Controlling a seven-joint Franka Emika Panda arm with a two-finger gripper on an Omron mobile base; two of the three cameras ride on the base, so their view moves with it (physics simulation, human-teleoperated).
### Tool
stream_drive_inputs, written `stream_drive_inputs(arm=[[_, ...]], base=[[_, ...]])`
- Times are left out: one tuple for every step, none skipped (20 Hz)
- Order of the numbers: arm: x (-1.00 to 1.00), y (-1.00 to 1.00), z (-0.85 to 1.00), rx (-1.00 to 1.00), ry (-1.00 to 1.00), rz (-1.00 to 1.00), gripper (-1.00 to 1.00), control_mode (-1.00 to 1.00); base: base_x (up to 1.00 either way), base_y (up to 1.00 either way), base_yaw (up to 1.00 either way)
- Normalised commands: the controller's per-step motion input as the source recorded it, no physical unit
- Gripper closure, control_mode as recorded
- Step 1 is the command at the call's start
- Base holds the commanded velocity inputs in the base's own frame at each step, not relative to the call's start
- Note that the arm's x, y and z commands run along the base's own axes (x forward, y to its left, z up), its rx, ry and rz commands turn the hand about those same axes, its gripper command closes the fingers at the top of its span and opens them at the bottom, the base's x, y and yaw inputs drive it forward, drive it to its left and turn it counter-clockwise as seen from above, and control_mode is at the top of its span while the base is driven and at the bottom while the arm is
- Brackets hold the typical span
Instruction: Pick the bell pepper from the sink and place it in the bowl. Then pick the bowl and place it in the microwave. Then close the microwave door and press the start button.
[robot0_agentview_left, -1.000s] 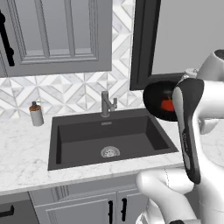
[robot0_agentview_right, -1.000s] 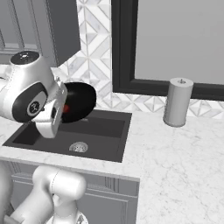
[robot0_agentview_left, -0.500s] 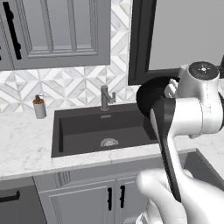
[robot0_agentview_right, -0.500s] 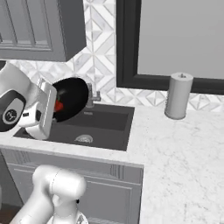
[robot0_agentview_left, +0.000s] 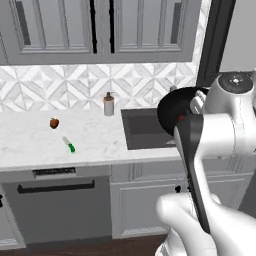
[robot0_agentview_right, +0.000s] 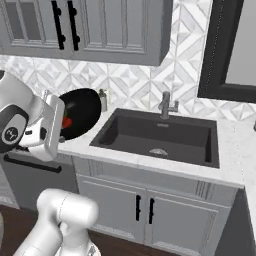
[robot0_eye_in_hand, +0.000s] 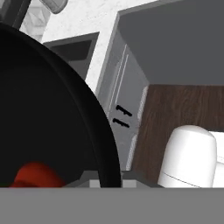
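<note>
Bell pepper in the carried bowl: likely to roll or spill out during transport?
Probably somewhat. The bell pepper looks small and roundish, so it likely rolls easily. The bowl is shallow, glossy and held steeply tilted, so its surface gives little grip. For now the pepper sits low against the rim by the gripper.

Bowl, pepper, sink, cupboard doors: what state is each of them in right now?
Bowl: lifted off the counter, tilted nearly on edge, held at its rim.
Pepper: inside the bowl, at its low side.
Gripper: shut on the bowl.
Sink: nothing in the basin, no water running.
Wall cupboard doors: closed.
Doors under the sink: closed.
Soap bottle: upright on the counter.
</note>
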Motion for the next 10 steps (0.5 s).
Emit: stream_drive_inputs(arm=[[0.00,0.00,0.00,0.00,0.00,0.00,1.00,1.00],[0.00,0.00,0.00,0.00,0.00,0.00,1.00,1.00],[0.00,0.00,0.00,0.00,0.00,0.00,1.00,1.00],[0.00,0.00,0.00,0.00,0.00,0.00,1.00,1.00],[0.00,0.00,0.00,0.00,0.00,0.00,1.00,1.00],[0.00,0.00,0.00,0.00,0.00,0.00,1.00,1.00],[0.00,0.00,0.00,0.00,0.00,0.00,1.00,1.00],[0.00,0.00,0.00,0.00,0.00,0.00,1.00,1.00],[0.00,0.00,0.00,0.00,0.00,0.00,1.00,1.00],[0.00,0.00,0.00,0.00,0.00,0.00,1.00,1.00]], base=[[-0.16,1.00,0.51],[-0.24,1.00,0.57],[-0.19,0.93,0.61],[-0.13,0.70,0.69],[-0.07,0.57,0.74],[0.00,0.46,0.79],[0.00,0.41,0.81],[0.00,0.29,0.83],[0.00,0.16,0.87],[0.00,0.10,0.89]])
